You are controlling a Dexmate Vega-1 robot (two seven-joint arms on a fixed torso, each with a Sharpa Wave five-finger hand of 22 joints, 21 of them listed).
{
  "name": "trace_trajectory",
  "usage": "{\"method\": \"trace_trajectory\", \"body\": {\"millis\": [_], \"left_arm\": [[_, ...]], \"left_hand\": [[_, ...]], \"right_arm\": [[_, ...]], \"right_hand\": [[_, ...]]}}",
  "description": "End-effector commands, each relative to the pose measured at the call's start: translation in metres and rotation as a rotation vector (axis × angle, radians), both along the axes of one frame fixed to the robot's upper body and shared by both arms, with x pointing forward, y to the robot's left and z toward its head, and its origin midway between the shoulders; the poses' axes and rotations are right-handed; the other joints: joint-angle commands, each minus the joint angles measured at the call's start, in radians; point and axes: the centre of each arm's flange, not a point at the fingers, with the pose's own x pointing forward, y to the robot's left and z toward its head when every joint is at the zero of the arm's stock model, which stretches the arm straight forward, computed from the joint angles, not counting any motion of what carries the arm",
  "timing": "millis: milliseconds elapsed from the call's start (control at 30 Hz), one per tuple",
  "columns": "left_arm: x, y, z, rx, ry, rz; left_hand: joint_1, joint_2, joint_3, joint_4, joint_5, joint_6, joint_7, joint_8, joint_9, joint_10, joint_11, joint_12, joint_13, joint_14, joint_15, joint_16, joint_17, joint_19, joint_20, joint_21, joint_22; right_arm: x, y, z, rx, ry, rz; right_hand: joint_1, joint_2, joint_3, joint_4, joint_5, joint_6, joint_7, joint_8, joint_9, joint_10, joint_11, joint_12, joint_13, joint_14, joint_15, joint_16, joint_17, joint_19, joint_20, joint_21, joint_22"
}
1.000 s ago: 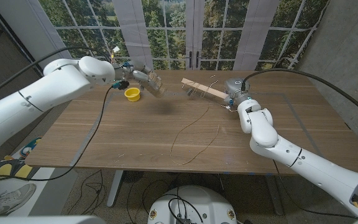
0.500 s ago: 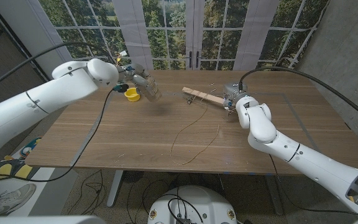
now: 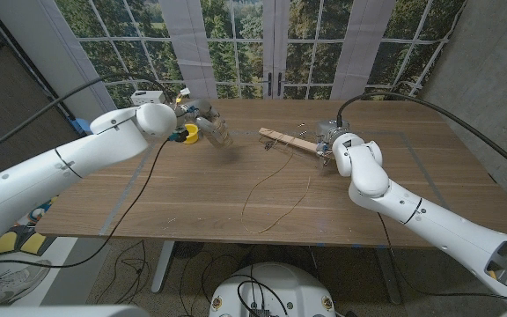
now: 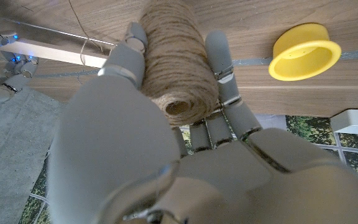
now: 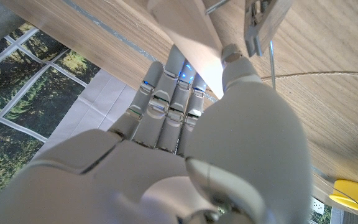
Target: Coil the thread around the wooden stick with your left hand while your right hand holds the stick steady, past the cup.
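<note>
Partly hidden, left hand [image 4: 166,124] grips twine spool [image 4: 178,62]; right hand [image 5: 185,143] holds stick [image 5: 188,46]

Lab or office room: wooden table [image 3: 192,189], tall windows [image 3: 236,40] facing trees, cables [image 3: 121,255] on floor.

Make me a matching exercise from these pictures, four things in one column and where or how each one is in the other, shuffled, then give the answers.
Things:
1. twine spool
2. wooden stick
3. yellow cup
4. loose thread

States:
A. standing on the table beside the left hand
B. gripped in the left hand
C. lying curved on the tabletop
D. held at one end by the right hand

Pairs: 1-B, 2-D, 3-A, 4-C
</note>
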Motion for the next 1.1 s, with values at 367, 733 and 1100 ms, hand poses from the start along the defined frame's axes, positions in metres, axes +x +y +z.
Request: {"method": "trace_trajectory", "body": {"millis": [367, 733, 1100], "left_arm": [[0.025, -0.011, -0.042, 0.071, 0.031, 0.004], [0.023, -0.015, -0.036, 0.152, 0.065, 0.011], [0.016, -0.009, -0.026, 0.096, 0.011, -0.004]], "left_hand": [[0.064, 0.135, 0.099, 0.11, 0.004, 0.125, 0.115, 0.003, -0.001, 0.31, -0.194, -0.005, 0.115, 0.485, -0.273, -0.003, 0.045, -0.056, -0.15, -0.006, 0.001], [-0.028, 0.103, 0.015, 0.135, 0.01, -0.178, 0.047, -0.028, -0.038, -0.007, -0.18, -0.19, 0.099, 0.014, -0.206, -0.13, 0.071, -0.487, 0.051, -0.158, -0.005], [-0.116, 0.09, -0.037, 0.151, 0.013, -0.34, 0.054, -0.031, -0.082, -0.184, -0.145, -0.218, 0.064, -0.264, -0.099, -0.193, 0.031, -0.67, 0.141, -0.273, -0.006]], "right_arm": [[0.004, 0.002, 0.002, -0.015, 0.028, -0.019], [0.004, -0.001, 0.004, 0.001, 0.028, -0.018], [0.003, -0.006, 0.004, 0.022, 0.017, -0.014]], "right_hand": [[0.125, 0.132, 0.032, 0.007, -0.008, 0.068, -0.073, 0.0, 0.0, 0.064, -0.058, -0.002, -0.003, 0.064, -0.099, -0.004, -0.002, 0.006, -0.111, -0.005, 0.0], [0.13, 0.101, 0.048, -0.013, -0.021, -0.036, -0.096, -0.051, -0.007, -0.034, -0.064, -0.049, -0.017, -0.047, -0.1, -0.051, -0.042, -0.005, -0.047, -0.017, -0.001], [-0.163, -0.038, -0.123, 0.113, -0.006, -0.304, -0.138, -0.112, -0.049, -0.377, -0.088, -0.168, -0.049, -0.409, -0.086, -0.056, -0.218, -0.081, -0.039, -0.101, 0.004]]}}
